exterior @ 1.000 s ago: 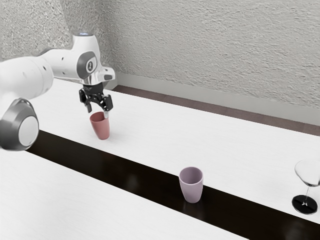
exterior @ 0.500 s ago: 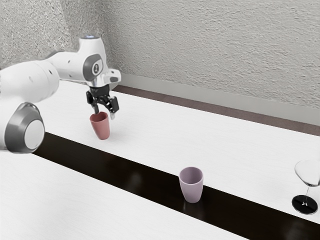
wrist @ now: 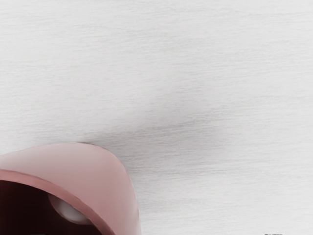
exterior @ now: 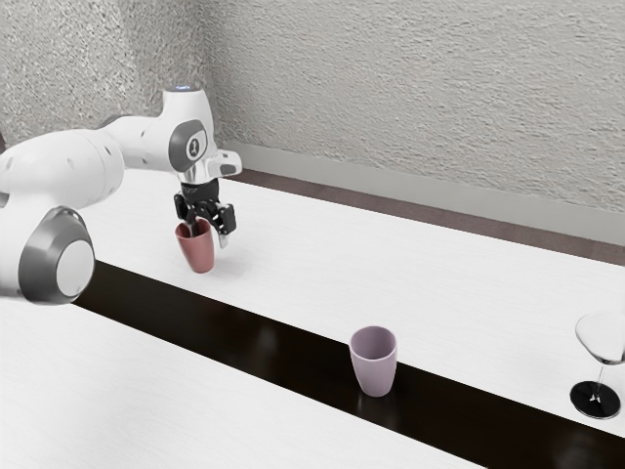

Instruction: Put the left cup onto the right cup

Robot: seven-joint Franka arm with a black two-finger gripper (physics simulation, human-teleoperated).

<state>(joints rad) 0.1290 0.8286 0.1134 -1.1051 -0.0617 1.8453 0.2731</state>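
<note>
your franka arm's gripper [exterior: 207, 231] is hanging right at the rim of the red cup [exterior: 197, 250], which is standing upright on the white table [exterior: 410, 264] at the exterior view's left, just behind the dark strip [exterior: 244, 337] running across the top. the fingers are standing apart, not clamping anything: one looks to be dipping over the cup's mouth and the other sitting outside the wall on the side facing the exterior view's right. in the wrist view the cup's pink wall and dark inside are sitting just under the hand, w/ bare tabletop beyond.

the purple cup [exterior: 374, 360], the target, is standing upright on the dark strip, well apart from the red one, toward the exterior view's right. a wine glass [exterior: 600, 366] is standing further right, near the edge.

judgement: you're at the grasp step, w/ lift, carry and placing all still ahead. next you'll need the fingers closing squarely on the red cup's wall, low enough for a firm pinch, then a straight lift before heading over the purple cup, keeping clear of the glass.
</note>
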